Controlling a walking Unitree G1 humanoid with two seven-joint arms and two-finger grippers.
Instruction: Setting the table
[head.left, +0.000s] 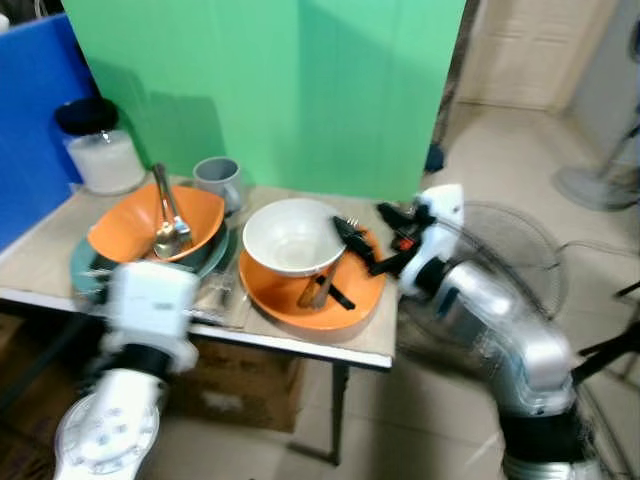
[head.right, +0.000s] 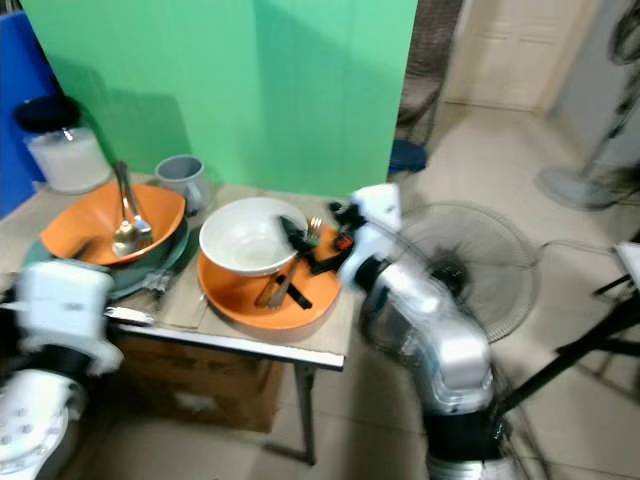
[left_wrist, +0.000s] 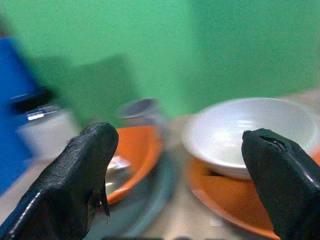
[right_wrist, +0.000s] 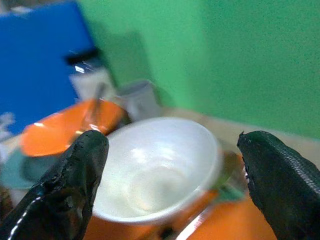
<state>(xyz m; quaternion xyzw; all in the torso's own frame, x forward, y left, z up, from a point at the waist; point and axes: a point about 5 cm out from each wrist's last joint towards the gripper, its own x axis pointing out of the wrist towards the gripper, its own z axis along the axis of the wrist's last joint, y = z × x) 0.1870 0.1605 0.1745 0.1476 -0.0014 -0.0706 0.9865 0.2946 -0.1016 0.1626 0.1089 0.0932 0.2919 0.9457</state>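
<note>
Far left: a blue panel (head.left: 35, 130) stands behind the table (head.left: 40, 250), with a green backdrop (head.left: 270, 90) beside it. A white jar with a black lid (head.left: 97, 145) sits at the table's back-left corner.

Left of centre: an orange bowl (head.left: 150, 225) rests on a teal plate (head.left: 85, 265) and holds 2 metal spoons (head.left: 168, 215) leaning upward. A grey mug (head.left: 218, 180) stands just behind this bowl, near the backdrop.

Near edge, left: the left gripper (left_wrist: 180, 175) is held up in front of the table, its white wrist housing (head.left: 150, 310) overlapping the teal plate's near rim in the head views. In the left wrist view its 2 black fingers (left_wrist: 75, 185) stand wide apart — nothing lies between them — and they face the orange bowl and the white bowl.

Centre: a white bowl (head.left: 292, 235) sits on an orange plate (head.left: 310, 290). A fork (head.left: 322, 285) lies on that plate beside the bowl, its handle toward the near rim.

Right of centre: the right gripper (head.left: 358, 250) reaches over the orange plate from the table's right end. Its fingers are spread — 1 black finger (head.left: 350, 235) lies by the white bowl's right rim, and the right wrist view shows the bowl framed in the gap. Whether a finger touches the bowl cannot be told.

Far right: a floor fan (head.left: 510, 260) stands on the tiled floor (head.left: 420, 400) behind the right arm.
</note>
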